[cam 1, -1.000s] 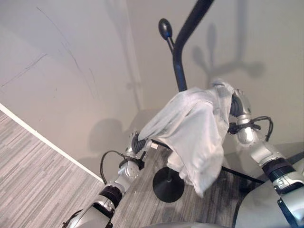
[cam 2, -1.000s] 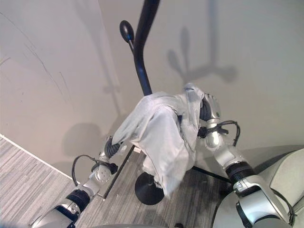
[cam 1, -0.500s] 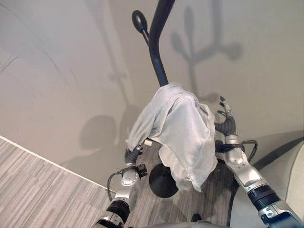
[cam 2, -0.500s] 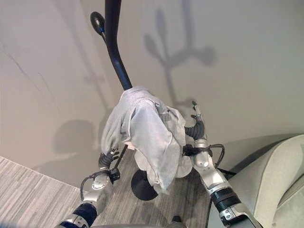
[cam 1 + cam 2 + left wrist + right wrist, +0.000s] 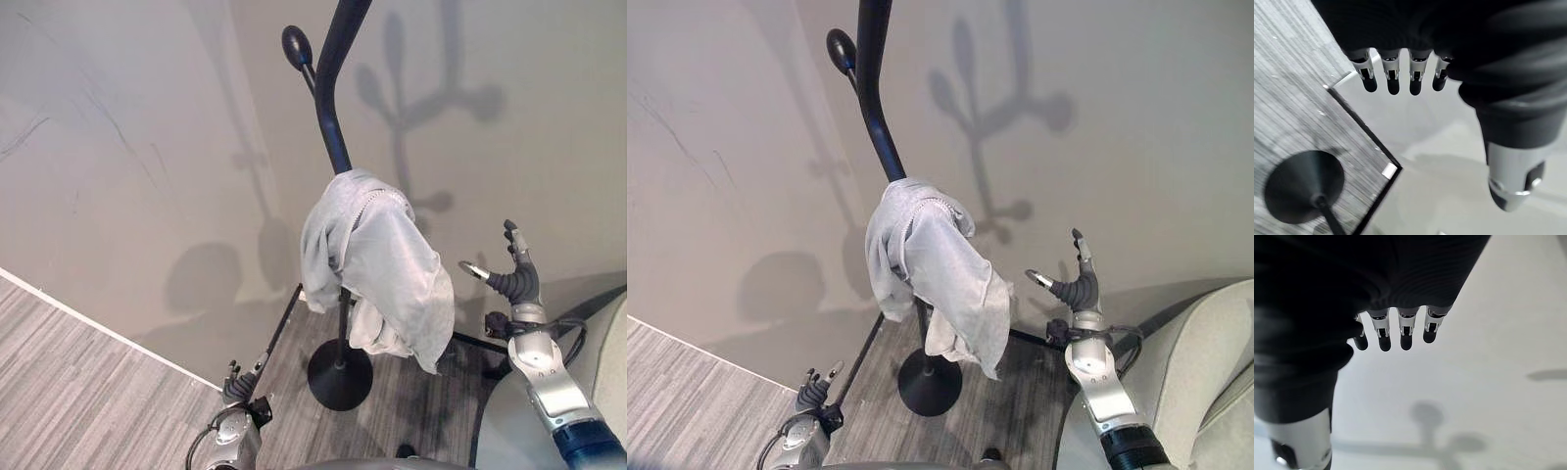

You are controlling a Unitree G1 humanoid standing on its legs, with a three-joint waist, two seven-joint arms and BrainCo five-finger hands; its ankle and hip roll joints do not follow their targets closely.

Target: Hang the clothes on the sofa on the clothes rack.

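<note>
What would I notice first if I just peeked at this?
A pale grey garment draped in a bunch halfway up a black clothes rack that stands against the wall. The right hand is open beside it, apart from the cloth, and the left hand is open low near the rack's round base.

rack (image 5: 331, 117): top cut off by the upper edge | garment (image 5: 377, 264): hides the hook it hangs on and part of the pole | sofa (image 5: 1205, 362): cut off at the right edge | left hand (image 5: 238, 384): too small to judge
</note>
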